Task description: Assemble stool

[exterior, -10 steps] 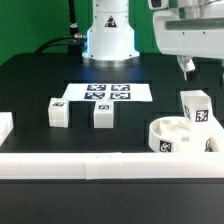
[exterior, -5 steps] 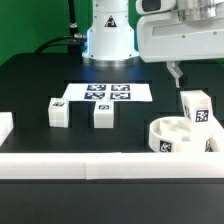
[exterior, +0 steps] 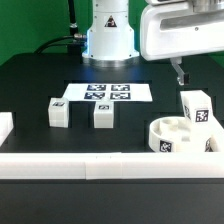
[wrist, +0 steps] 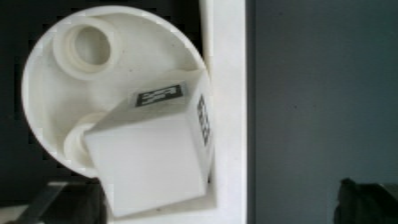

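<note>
The white round seat (exterior: 178,137) lies at the exterior view's right, against the front rail. One leg block (exterior: 196,107) stands upright at its right side. Two more leg blocks (exterior: 58,112) (exterior: 103,114) stand apart near the middle. My gripper (exterior: 181,73) hangs above and behind the seat, touching nothing. In the wrist view the seat (wrist: 98,95) and the leg block (wrist: 157,165) lie below my gripper (wrist: 217,205). Its dark fingers (wrist: 64,200) stand wide apart and hold nothing.
The marker board (exterior: 108,92) lies flat before the robot base. A long white rail (exterior: 100,165) runs along the front and shows in the wrist view (wrist: 224,70). Another white rail end (exterior: 5,128) sits at the exterior view's left.
The hand has turned nearly in place, above the seat. The parts on the table have not moved.
</note>
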`<state>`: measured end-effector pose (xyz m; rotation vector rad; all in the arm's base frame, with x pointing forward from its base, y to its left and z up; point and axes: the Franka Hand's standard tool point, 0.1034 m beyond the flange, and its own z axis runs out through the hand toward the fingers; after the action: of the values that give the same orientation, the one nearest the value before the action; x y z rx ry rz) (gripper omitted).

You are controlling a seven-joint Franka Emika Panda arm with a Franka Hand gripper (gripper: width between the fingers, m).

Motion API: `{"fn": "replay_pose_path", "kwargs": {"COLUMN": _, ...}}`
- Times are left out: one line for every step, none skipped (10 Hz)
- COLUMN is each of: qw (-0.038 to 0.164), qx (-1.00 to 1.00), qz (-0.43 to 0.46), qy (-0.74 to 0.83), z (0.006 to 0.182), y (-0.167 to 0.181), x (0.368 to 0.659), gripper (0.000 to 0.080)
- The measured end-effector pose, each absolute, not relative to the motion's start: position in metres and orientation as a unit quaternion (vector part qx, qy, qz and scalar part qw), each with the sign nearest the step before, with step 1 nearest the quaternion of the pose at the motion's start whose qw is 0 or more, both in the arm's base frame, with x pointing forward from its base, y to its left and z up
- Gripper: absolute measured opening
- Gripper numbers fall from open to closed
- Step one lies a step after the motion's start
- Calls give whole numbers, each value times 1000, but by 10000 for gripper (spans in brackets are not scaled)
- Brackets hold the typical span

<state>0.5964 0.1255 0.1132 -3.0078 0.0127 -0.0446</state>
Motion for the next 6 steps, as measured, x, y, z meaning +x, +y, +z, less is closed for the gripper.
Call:
{"fn": "replay_pose_path", "kwargs": {"qw": 66, "qx": -997, "qz": -18, "qy": -37, "z": 113, "y": 125, "x": 596, "gripper": 649}}
{"fn": "replay_pose_path", "kwargs": {"qw": 48, "qx": -988, "qz": -25, "qy": -144, "z": 113, "y": 126, "x": 597, "gripper": 649}}
{"fn": "replay_pose_path", "kwargs": {"qw": 39, "qx": -978, "qz": -26, "qy": -205, "z": 112, "y": 127, "x": 597, "gripper": 649}}
{"fn": "replay_pose_path", "kwargs": {"qw": 32, "qx": -966, "qz": -31, "qy": -256, "z": 111, "y": 127, "x": 597, "gripper": 649}}
{"fn": "replay_pose_path", "kwargs": {"qw": 28, "qx": -962, "qz": -49, "qy": -266, "z": 107, "y": 121, "x": 594, "gripper": 649}}
{"fn": "replay_pose_path", "kwargs": {"qw": 24, "qx": -954, "qz": -47, "qy": -294, "z": 105, "y": 118, "x": 592, "gripper": 649}}
